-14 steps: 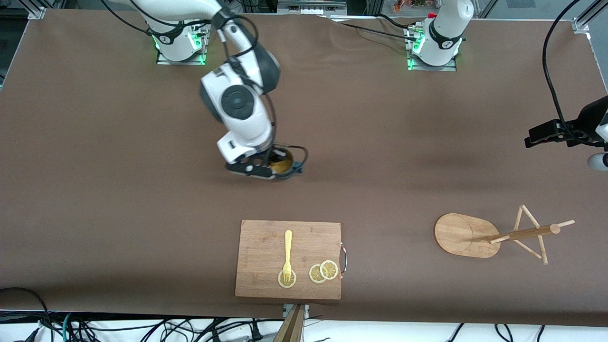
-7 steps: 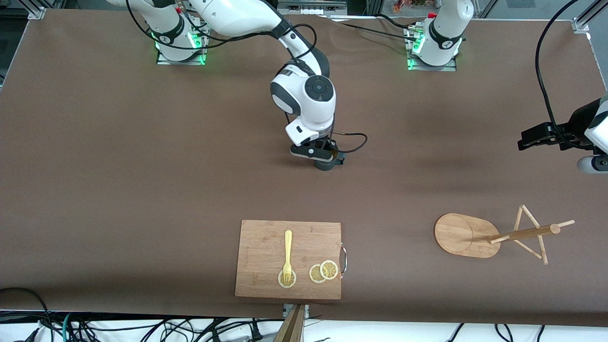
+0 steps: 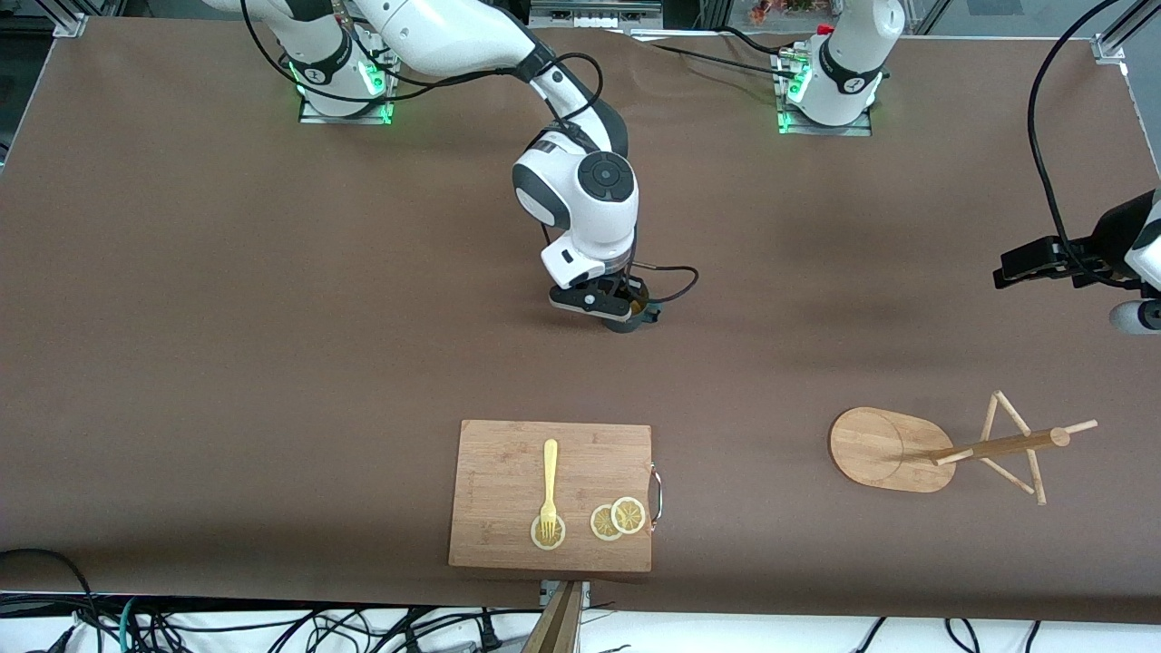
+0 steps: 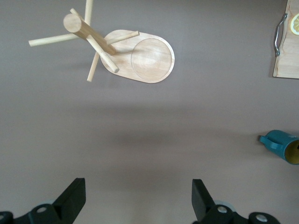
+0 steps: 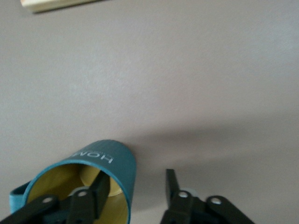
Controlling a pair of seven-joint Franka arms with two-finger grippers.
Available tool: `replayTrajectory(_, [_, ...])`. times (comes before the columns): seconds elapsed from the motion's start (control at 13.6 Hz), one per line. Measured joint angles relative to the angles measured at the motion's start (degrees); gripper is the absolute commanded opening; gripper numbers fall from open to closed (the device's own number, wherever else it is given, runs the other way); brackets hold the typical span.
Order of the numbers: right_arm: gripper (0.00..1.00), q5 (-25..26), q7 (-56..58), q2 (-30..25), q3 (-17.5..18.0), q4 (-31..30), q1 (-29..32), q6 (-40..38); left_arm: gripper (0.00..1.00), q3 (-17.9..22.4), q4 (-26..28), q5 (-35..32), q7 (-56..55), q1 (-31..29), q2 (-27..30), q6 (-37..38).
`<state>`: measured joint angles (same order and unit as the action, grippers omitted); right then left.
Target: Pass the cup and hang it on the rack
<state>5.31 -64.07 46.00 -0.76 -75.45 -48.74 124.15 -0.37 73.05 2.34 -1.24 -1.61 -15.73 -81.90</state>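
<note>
The teal cup (image 3: pixel 628 319) stands on the table's middle, its yellowish inside (image 5: pixel 100 179) showing in the right wrist view. My right gripper (image 3: pixel 617 307) is down over the cup (image 5: pixel 110 161), open. One finger (image 5: pixel 100 186) is inside the rim and the other finger (image 5: pixel 171 184) stands outside, apart from the wall. The bamboo rack (image 3: pixel 893 450) stands nearer the front camera, toward the left arm's end. My left gripper (image 3: pixel 1029 263) hovers open and empty at that end, above bare table (image 4: pixel 138 186). Its wrist view shows the rack (image 4: pixel 145 58) and the cup (image 4: pixel 282 142).
A wooden cutting board (image 3: pixel 508 453) lies near the table's front edge, carrying a yellow fork (image 3: pixel 550 481) and lemon slices (image 3: pixel 618 519). Its handled end (image 4: pixel 287 51) shows in the left wrist view. Bare brown tabletop lies between the cup and the rack.
The right arm carried the cup from nearer its own end to the table's middle. Its jaws have opened off the cup wall. The left arm has barely shifted.
</note>
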Motion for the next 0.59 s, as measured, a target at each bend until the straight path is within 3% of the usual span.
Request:
replayTrajectory(0.44, [0.99,-6.15,11.95,-11.13,-0.22,2.12,6.24,-14.80,1.00,-4.05,2.51,4.56,6.78,0.91,-1.30,0.33])
replayTrajectory(0.59, [1.00,-8.67,21.14,-15.11,-0.44,2.11,10.14,-22.33,1.00,-6.33,4.54,5.25,12.19,1.09,-1.48,0.44])
